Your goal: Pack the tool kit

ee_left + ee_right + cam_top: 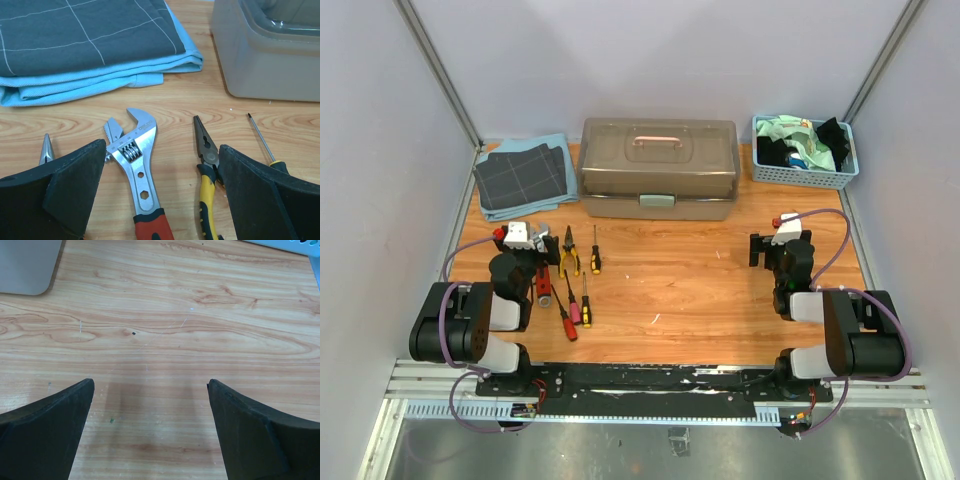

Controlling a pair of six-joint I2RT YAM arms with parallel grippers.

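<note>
The toolbox (658, 168) stands at the far side of the desk (710, 295), in the middle, with its translucent lid down and the pinkish handle (656, 141) lying flat on top. A pale green latch (657, 201) sits on its front wall. Left of it lie folded dark cloths (523, 176) with a grid pattern, on top of a light blue one. Right of it stands a blue slatted basket (806, 179) with mixed cloths inside.

The loose tools lie on the left part of the desk, in front of the cloths and near the left arm. The left gripper (161, 150) is spread wide and holds nothing. In its wrist view the red-handled wrench (138, 165) lies between the two fingers, with its open head pointing to the cloths. Just right of the wrench are the yellow-handled pliers (206, 150), partly hidden by the right finger (260, 195). Further right is a thin screwdriver (259, 137) with its tip toward the toolbox. Beside the other finger a pointed metal tip (46, 150) shows; it is perhaps a second pair of pliers, but most of it is hidden. From above, three more small screwdrivers (576, 305) lie close together nearer to the arm bases, with red, pink and yellow handles.

The right gripper (150, 383) is also spread wide and empty, over bare wood on the right part of the desk, well apart from the tools. One corner of the toolbox shows at the top left of its wrist view
</note>
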